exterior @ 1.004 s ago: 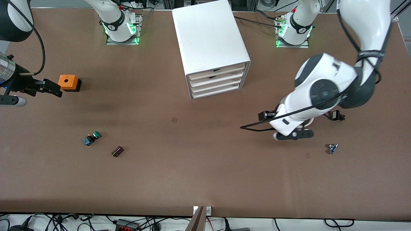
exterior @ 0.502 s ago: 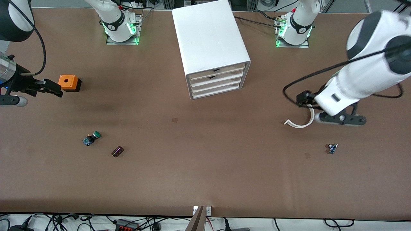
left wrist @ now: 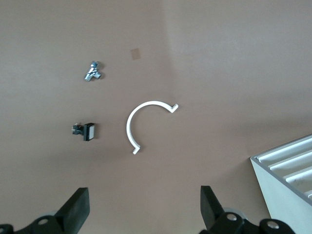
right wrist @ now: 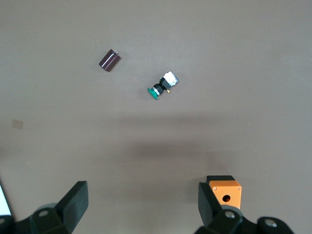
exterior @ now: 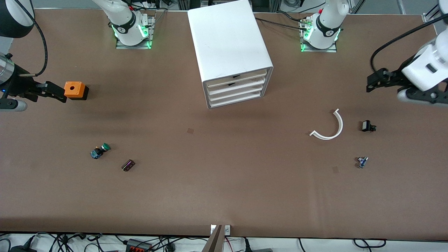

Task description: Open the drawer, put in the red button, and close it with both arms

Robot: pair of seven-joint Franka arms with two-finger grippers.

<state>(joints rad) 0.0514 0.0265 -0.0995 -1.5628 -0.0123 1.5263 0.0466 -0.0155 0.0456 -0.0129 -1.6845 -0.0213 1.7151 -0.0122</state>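
With all four drawers (exterior: 235, 89) shut and no red button seen, both grippers' jaws are held wide, empty.

right gripper (right wrist: 141, 207) fingers spread | orange box (right wrist: 224, 191) beside one finger | green-capped switch (right wrist: 162, 86) near dark block (right wrist: 109, 59)

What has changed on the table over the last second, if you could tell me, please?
The left arm swung away toward its end of the table, uncovering the white curved piece and the small black part; the left gripper is open and empty. The right gripper, open beside the orange box, barely shifted. The cabinet, its drawers closed, and the green-capped switch stayed put.
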